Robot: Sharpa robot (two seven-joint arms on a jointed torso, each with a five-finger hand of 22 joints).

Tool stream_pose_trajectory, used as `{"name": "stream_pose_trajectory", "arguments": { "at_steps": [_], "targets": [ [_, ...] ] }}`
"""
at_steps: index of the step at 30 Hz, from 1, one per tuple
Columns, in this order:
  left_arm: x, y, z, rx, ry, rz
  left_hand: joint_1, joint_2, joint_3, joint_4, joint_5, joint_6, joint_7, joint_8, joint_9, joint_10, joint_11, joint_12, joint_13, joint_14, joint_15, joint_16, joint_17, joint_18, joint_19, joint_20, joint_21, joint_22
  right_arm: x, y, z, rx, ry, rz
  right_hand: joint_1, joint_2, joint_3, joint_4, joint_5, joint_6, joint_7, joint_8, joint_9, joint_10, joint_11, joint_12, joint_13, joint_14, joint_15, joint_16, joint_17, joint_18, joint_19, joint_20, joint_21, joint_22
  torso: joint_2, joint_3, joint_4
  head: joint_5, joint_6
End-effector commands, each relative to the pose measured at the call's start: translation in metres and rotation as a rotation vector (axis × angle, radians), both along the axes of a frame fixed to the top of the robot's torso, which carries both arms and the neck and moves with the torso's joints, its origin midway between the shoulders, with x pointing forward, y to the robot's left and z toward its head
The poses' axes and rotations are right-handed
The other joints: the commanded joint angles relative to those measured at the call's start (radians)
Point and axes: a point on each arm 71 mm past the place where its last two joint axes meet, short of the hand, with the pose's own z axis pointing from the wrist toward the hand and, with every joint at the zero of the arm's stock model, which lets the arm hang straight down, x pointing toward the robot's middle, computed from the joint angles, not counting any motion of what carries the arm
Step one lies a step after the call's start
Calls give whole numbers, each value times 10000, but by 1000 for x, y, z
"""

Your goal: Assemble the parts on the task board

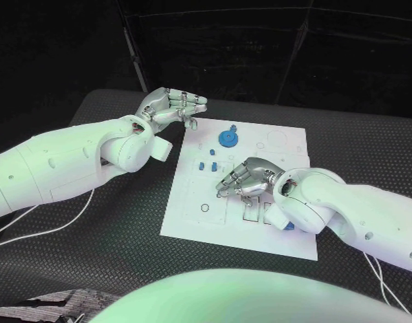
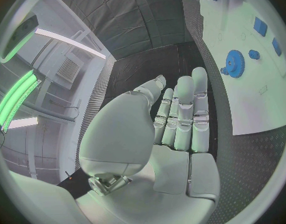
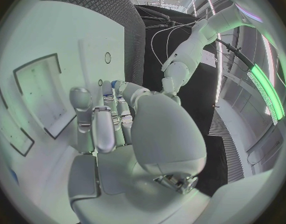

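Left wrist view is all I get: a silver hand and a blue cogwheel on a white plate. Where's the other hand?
Observer: The right hand is over the middle of the task board, fingers curled down toward it.
Operator: Is it holding anything?
Observer: I cannot tell. The right wrist view shows a bit of blue by its fingertips, nothing clearer.
Operator: Any pieces I can't see?
Observer: One blue part lies on the board beside the right wrist.
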Motion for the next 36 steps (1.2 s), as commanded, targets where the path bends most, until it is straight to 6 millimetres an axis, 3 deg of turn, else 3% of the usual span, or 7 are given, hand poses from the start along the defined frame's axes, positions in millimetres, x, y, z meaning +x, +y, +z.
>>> {"name": "stream_pose_trajectory", "arguments": {
  "at_steps": [1, 4, 6, 8, 20, 36],
  "targets": [
    [0, -1, 2, -81, -29, -85, 7, 59, -44, -10, 0, -80, 16, -47, -2, -55, -5, 28, 11, -88, 7, -43, -11, 199, 29, 74, -60, -12, -8, 6, -3, 202, 189, 388, -138, 24, -90, -15, 47, 43, -1, -24, 5, 49, -29, -30, 3, 339, 16, 189, 340, 283, -55, -22, -137, -245, 6, -4, 7, 3, 2],
    [0, -1, 2, -78, -28, -78, 7, 59, -44, -10, 0, -80, 16, -47, -2, -55, -5, 28, 12, -88, 7, -44, -11, 199, 29, 74, -60, -12, -8, 6, -1, 336, 115, 398, -202, 26, -154, -21, 64, 24, -6, -39, 0, 27, -34, -56, -7, 379, 14, 335, 696, 388, -290, -32, -514, -835, -1, -7, 2, 10, 2],
    [0, -1, 2, -77, -28, -77, 7, 59, -44, -10, 0, -80, 16, -47, -2, -55, -5, 28, 12, -88, 7, -44, -11, 199, 29, 74, -60, -12, -9, 7, 0, 447, 50, 419, -294, 54, -249, -46, 71, 42, -42, -42, 2, 41, -59, -84, -16, -33, -29, -600, -960, 123, 755, -78, 266, 472, 0, -8, 5, 9, 2],
    [0, -1, 2, -78, -28, -78, 10, 59, -46, -12, 1, -82, 15, -47, -2, -60, -4, 32, 12, -90, 7, -46, -12, 200, 29, 74, -63, -15, -9, 7, 0, 484, 29, 430, -322, 77, -276, -61, 73, 48, -50, -46, 3, 52, -66, -96, -18, -79, -44, -778, -1201, 96, 918, -99, 310, 560, 2, -5, 5, 21, 2],
    [0, 0, 2, -76, -31, -70, 10, 59, -46, -12, 1, -82, 15, -47, -2, -60, -4, 32, 12, -90, 7, -46, -12, 200, 29, 74, -63, -15, -10, 10, 3, 851, -71, 555, -354, 152, -323, -133, 88, 82, -72, -46, 8, 114, -96, -112, -11, -1, -84, -921, -1344, -158, 1772, -152, 1092, 1847, 11, 1, 8, 20, 2],
    [1, 0, 1, -68, -16, -64, 10, 59, -46, -12, 1, -82, 15, -47, -2, -60, -4, 32, 12, -90, 7, -46, -12, 200, 29, 74, -63, -15, -12, 2, 7, 125, 230, 747, -396, 216, -374, -172, 142, 59, -67, -70, 5, 121, -100, -136, 0, 172, -106, -735, -1074, -150, 1955, -194, 1144, 1810, -5, -3, -5, 6, 2]
  ]
}}
